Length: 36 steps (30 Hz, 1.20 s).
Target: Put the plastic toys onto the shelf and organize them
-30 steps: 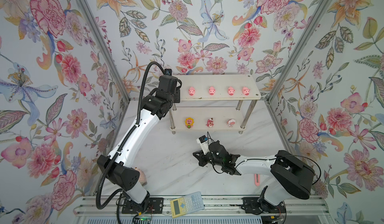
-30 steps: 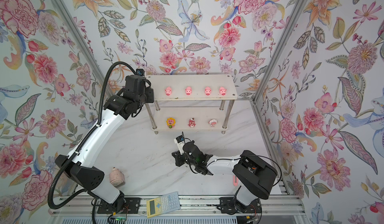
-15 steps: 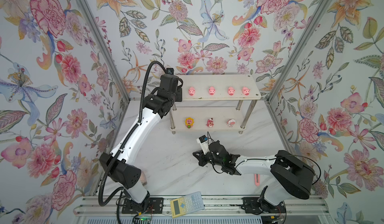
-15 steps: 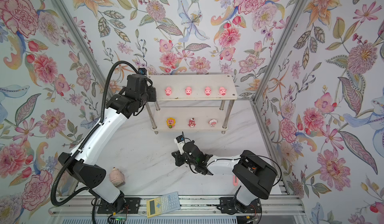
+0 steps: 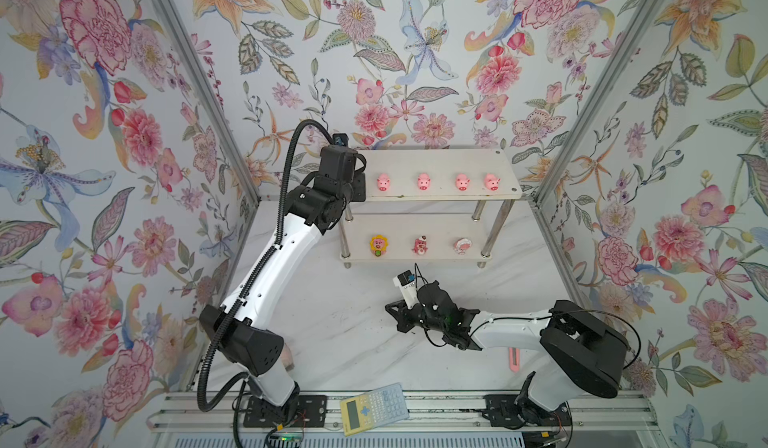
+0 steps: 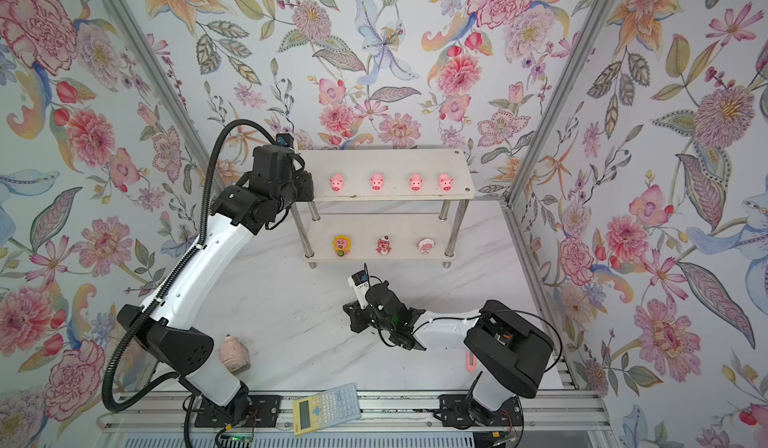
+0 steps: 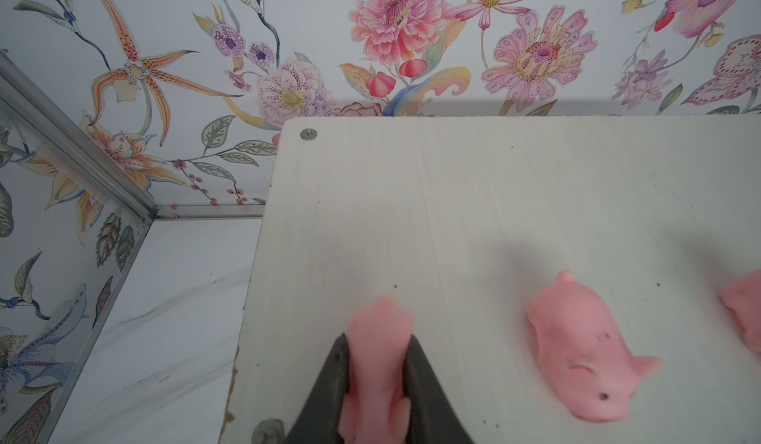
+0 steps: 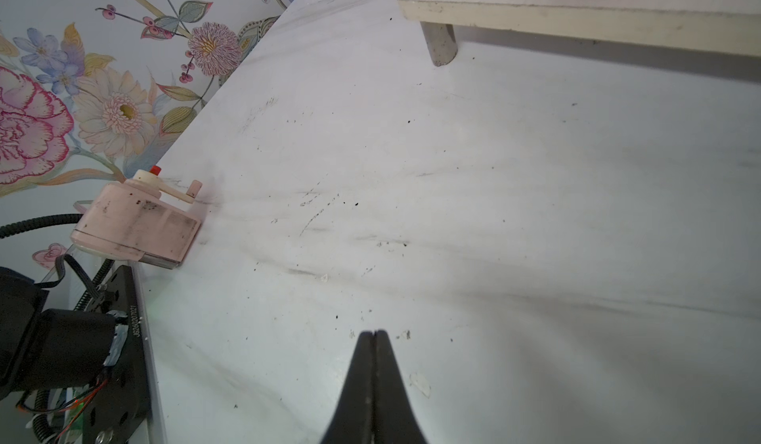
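Note:
The shelf (image 5: 436, 163) (image 6: 382, 161) stands against the back wall. Several pink pigs (image 5: 423, 182) stand in a row on its top tier. On the lower tier are a yellow-maned toy (image 5: 378, 245), a dark pink-red bear (image 5: 420, 245) and a round pink-and-white toy (image 5: 462, 246). My left gripper (image 7: 378, 341) is shut on another pink pig (image 7: 379, 363) over the top tier's left end (image 7: 412, 199), beside the nearest pig (image 7: 576, 351). Whether the held pig touches the board I cannot tell. My right gripper (image 8: 374, 333) (image 5: 390, 306) is shut and holds nothing, low over the table in front of the shelf.
A yellow-and-grey calculator (image 5: 376, 408) lies on the front rail. A pink utility knife (image 5: 514, 358) shows partly under the right arm. A pale pink device with a crank (image 6: 234, 352) (image 8: 136, 223) sits at the table's front left, by the left arm's base. Floral walls close in three sides.
The left arm has shifted slightly at the shelf's left end, still gripping the pig. The right arm has not moved.

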### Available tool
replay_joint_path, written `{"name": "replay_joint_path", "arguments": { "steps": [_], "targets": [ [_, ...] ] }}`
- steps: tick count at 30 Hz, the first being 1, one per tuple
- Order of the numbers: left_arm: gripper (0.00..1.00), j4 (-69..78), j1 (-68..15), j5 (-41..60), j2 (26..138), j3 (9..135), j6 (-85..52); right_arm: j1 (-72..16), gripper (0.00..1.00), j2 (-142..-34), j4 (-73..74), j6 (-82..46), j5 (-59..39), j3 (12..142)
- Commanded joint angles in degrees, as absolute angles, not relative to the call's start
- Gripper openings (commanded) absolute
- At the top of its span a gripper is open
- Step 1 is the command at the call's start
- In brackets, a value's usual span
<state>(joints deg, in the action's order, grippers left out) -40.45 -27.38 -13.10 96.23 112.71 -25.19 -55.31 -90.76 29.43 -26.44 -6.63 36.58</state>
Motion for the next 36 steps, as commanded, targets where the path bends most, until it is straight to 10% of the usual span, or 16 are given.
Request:
{"name": "replay_joint_path", "arguments": {
  "steps": [1, 12, 36],
  "targets": [
    [0.25, -42.62, -27.45, -11.69, 96.38, 114.53, -26.17, -55.6, 0.03, -91.83, 30.32, -27.12, -6.77, 36.8],
    [0.29, -41.88, -27.29, -11.17, 97.12, 111.35, -26.33, -55.77, 0.03, -91.43, 29.92, -26.95, -6.37, 36.78],
    [0.71, -43.31, -27.16, -14.84, 93.44, 120.45, -24.84, -54.14, 0.07, -86.44, 26.31, -25.12, -4.68, 36.22]
  ]
}}
